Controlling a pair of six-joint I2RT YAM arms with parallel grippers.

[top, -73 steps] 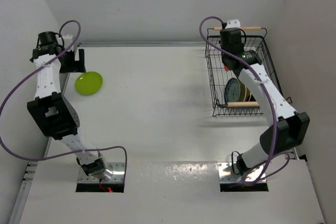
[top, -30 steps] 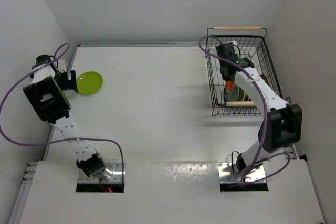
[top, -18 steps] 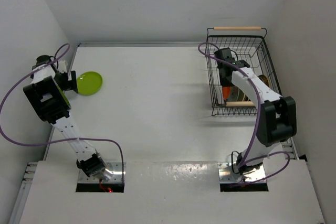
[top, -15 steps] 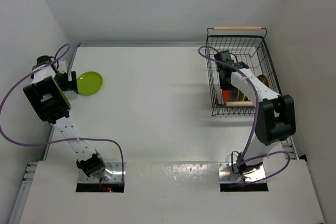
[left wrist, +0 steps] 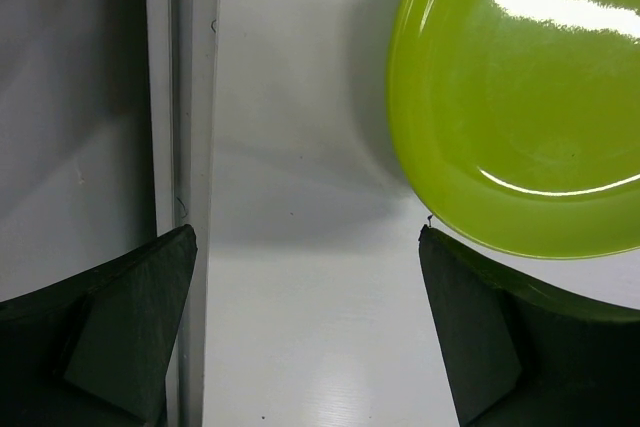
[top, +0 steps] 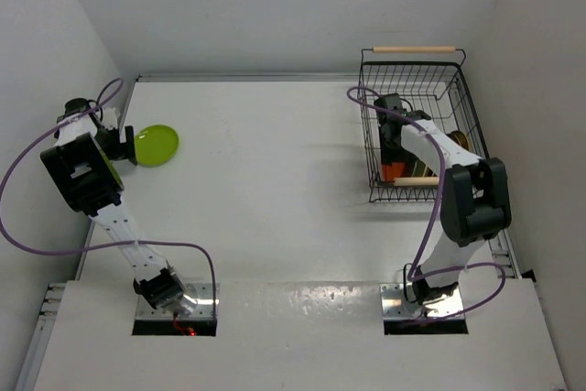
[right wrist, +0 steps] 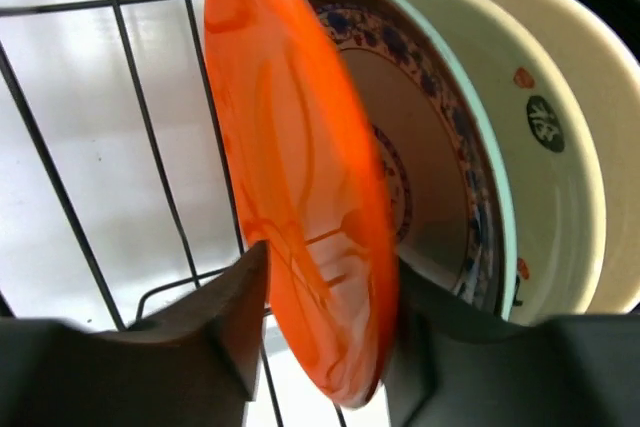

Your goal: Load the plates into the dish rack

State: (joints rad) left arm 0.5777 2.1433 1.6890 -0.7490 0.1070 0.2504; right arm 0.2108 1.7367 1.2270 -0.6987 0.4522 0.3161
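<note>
Two fingers of the right gripper (right wrist: pixel 325 297) are opening around the orange-red plate (right wrist: pixel 290 147), one on each side. It stands on edge inside the dish rack (top: pixel 412 75). Just behind the rear finger we count three more upright plates in the rack: one teal patterned plate (right wrist: pixel 420 177), then two cream plates (right wrist: pixel 540 147). Past them is a dark rim we cannot make out. The left gripper (left wrist: pixel 307 247) has its fingers spread, holding nothing. One lime green plate (left wrist: pixel 520 97) lies flat on the table (left wrist: pixel 300 97), its rim at the right fingertip; we cannot tell whether they touch.
</note>
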